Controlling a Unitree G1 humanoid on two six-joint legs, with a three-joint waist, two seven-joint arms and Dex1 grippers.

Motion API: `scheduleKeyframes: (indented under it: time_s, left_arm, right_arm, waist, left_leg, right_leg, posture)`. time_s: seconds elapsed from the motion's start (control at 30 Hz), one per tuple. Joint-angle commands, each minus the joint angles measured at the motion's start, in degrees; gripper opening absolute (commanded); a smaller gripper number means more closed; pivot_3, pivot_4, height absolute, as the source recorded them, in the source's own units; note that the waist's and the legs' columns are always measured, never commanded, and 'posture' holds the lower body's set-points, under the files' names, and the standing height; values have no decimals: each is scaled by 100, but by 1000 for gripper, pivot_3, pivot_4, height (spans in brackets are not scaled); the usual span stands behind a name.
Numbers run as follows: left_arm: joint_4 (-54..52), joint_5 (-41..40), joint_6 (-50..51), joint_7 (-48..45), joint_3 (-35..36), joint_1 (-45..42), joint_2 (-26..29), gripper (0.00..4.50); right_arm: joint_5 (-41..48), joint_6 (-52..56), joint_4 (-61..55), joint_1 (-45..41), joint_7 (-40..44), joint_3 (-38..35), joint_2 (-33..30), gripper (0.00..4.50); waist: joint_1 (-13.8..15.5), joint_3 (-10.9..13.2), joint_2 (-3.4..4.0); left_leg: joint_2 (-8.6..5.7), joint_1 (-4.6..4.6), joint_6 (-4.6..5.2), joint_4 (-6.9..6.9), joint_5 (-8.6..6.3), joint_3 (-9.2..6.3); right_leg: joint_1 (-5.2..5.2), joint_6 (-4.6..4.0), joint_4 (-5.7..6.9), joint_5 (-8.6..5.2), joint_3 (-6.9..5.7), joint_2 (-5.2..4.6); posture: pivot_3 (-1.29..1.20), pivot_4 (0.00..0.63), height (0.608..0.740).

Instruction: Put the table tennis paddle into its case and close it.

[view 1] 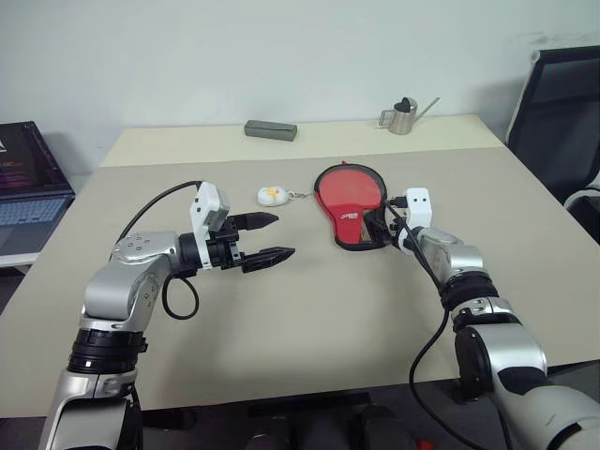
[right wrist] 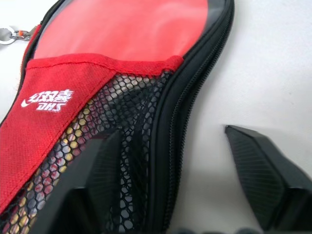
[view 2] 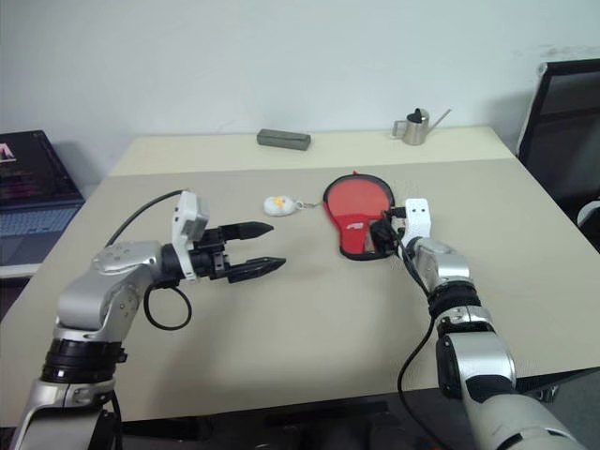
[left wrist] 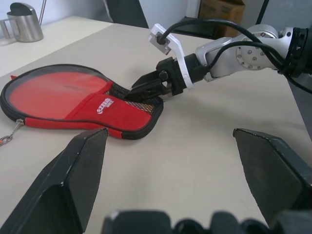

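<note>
Over the left part of a pale beige tabletop (view 1: 309, 319), black two-fingered left pincer (view 1: 284, 234) hovering clear of the surface, released, fingers spread wide, holding nothing, well apart from the task's thing. Further right, small white-and-yellow zipper charm (view 1: 271, 195) resting on the table, linked by a short chain to the round end of the flat, paddle-shaped red fabric case with black trim (view 1: 347, 192). Lying flat near the table's middle, narrow end toward the robot. Seemingly already holding the red table tennis paddle: reddish and yellowish stripes glimpsed through the black mesh pocket (right wrist: 122, 112), likely the handle. Zipper along the near edge looking drawn shut, though not traceable all the way round. At the right, black right pincer (view 1: 382, 227) down at the case's narrow end, released, one finger over the mesh, the other on bare table just beside the zipped edge, clamping nothing. Probably little left beyond confirming closure.
</note>
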Motion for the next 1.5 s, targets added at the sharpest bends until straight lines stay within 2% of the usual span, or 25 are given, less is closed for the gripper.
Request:
scheduleKeyframes:
  time_s: [0.03,0.2,0.27,0.33,0.5,0.6,0.9,1.3,1.5]
  left_arm:
    - [-104,-12,-136,2,21,-67,7,4500]
    - [-83,-10,-182,-10,-1,-70,16,4500]
    - [-87,-12,-189,-12,-10,-66,18,4500]
    - [-101,-10,-194,-13,-17,-51,19,4500]
    - [-141,-7,-203,-6,-22,-3,20,4500]
    - [-159,-12,-200,-3,-12,23,35,4500]
    - [-322,-135,-48,-129,112,326,302,4500]
    - [-854,-754,697,-432,198,762,720,4500]
    - [-880,-790,698,-793,169,820,1034,4500]
  right_arm:
    - [-197,-152,380,-122,-49,162,100,3601]
    - [-304,-241,694,-296,-18,211,197,3601]
    - [-333,-226,727,-319,37,247,251,3214]
    - [-351,-179,723,-318,80,278,311,2714]
    - [-364,-128,659,-304,86,313,445,941]
    - [-373,-112,671,-343,60,288,485,35]
    - [-66,492,172,-409,-76,-20,488,35]
    - [481,2286,-1802,33,-347,-341,505,35]
    - [602,2870,-2615,347,-367,-352,336,35]
  waist:
    - [-13,0,0]
    - [-46,0,0]
    - [-51,0,0]
    - [-52,0,0]
    - [-52,0,0]
    - [-52,0,0]
    - [-61,0,1]
    - [-34,5,8]
    - [-18,6,10]
  left_leg:
    - [0,2,0,0,0,0]
    - [4,7,-1,0,1,0]
    - [7,9,-2,0,1,0]
    - [10,10,-2,-1,1,0]
    - [10,11,-3,-1,2,0]
    - [11,11,-3,-2,2,-1]
    - [14,12,-4,-7,1,-1]
    - [17,-7,-7,-29,-1,-3]
    - [17,-17,-8,-34,-2,-4]
  right_leg:
    - [1,0,0,0,0,0]
    - [3,-5,1,3,2,5]
    - [3,-7,1,5,4,9]
    - [3,-8,2,5,3,12]
    - [3,-10,2,6,4,13]
    - [3,-10,1,6,4,13]
    - [0,-11,1,6,6,14]
    - [-16,-18,-21,0,1,13]
    - [-27,-19,-27,0,-1,13]
  posture:
    - [0,150,740]
    - [0,150,740]
    - [0,150,740]
    - [0,150,740]
    - [0,150,740]
    - [0,150,740]
    - [0,150,740]
    - [0,150,740]
    - [0,150,740]
